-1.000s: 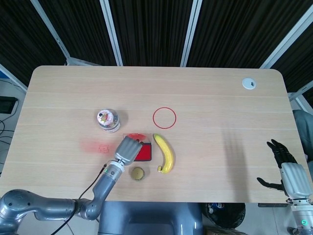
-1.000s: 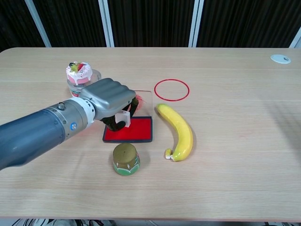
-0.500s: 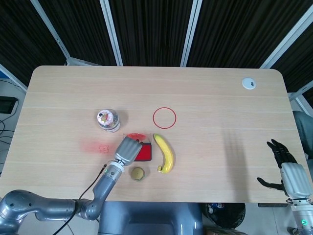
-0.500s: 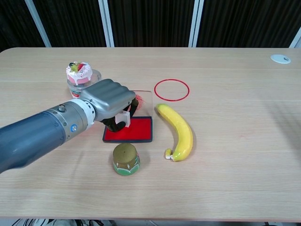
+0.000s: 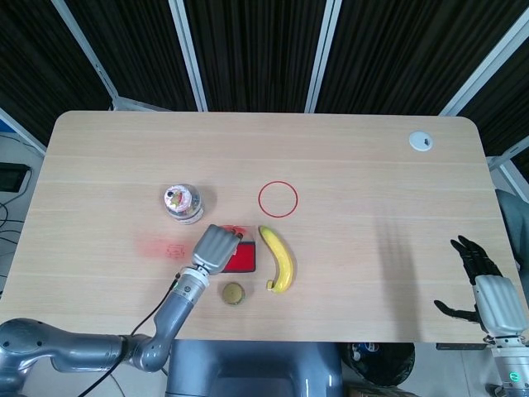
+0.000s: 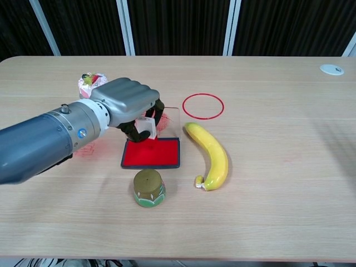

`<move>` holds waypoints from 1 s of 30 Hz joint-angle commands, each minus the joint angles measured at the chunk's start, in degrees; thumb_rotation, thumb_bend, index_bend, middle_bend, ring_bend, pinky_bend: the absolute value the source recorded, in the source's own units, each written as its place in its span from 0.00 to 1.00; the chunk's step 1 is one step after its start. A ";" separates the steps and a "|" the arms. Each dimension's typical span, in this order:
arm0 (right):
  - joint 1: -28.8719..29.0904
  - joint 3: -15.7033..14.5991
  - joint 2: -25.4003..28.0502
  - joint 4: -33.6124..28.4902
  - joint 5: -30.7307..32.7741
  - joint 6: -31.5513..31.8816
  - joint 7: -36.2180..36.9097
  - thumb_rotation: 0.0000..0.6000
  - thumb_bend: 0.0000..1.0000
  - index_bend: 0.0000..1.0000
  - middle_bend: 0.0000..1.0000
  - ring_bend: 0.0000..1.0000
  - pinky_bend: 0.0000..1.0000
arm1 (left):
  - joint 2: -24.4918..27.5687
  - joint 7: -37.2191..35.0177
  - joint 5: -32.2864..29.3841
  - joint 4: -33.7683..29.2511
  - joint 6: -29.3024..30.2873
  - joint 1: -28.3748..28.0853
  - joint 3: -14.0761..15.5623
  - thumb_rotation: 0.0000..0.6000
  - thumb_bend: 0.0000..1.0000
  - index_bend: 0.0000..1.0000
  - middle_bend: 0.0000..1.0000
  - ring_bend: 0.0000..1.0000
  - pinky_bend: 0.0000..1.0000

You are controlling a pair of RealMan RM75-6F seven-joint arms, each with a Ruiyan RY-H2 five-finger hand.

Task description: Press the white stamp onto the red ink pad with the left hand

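stamp [image 6: 148,125], small white block, held in left hand [image 6: 125,104] fingers above red ink pad [image 6: 152,153]

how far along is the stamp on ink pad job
Done: the left hand already grips the white stamp. In hand: the stamp sits over the back edge of the red ink pad; it is being lifted off the red surface, and much of the pad shows bare in front of it. Left: nothing; the press into the ink is done. The right hand hangs open off the table's edge, uninvolved.
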 commanded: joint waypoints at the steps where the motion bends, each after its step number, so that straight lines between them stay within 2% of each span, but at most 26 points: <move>1: -0.01 0.02 -0.01 0.00 0.02 0.04 -0.01 1.00 0.10 0.00 0.00 0.00 0.18 | 2.06 -0.20 0.63 -2.49 1.05 0.52 0.02 1.00 0.53 0.75 0.75 0.61 0.66; 9: -0.06 -0.06 0.00 -0.05 -0.11 0.12 -0.15 1.00 0.10 0.00 0.00 0.00 0.18 | 7.26 -2.05 2.61 -7.02 3.25 3.59 3.10 1.00 0.53 0.75 0.75 0.61 0.66; 16: -0.10 -0.07 -0.05 -0.08 -0.19 0.25 -0.34 1.00 0.10 0.00 0.00 0.00 0.18 | 11.14 -5.70 4.99 -7.79 4.57 7.15 6.43 1.00 0.53 0.74 0.74 0.60 0.66; 30: -0.05 -0.03 -0.03 -0.19 0.00 0.07 -0.40 1.00 0.10 0.00 0.00 0.00 0.18 | 11.37 -10.03 4.51 -0.38 2.64 9.66 6.43 1.00 0.53 0.69 0.68 0.55 0.62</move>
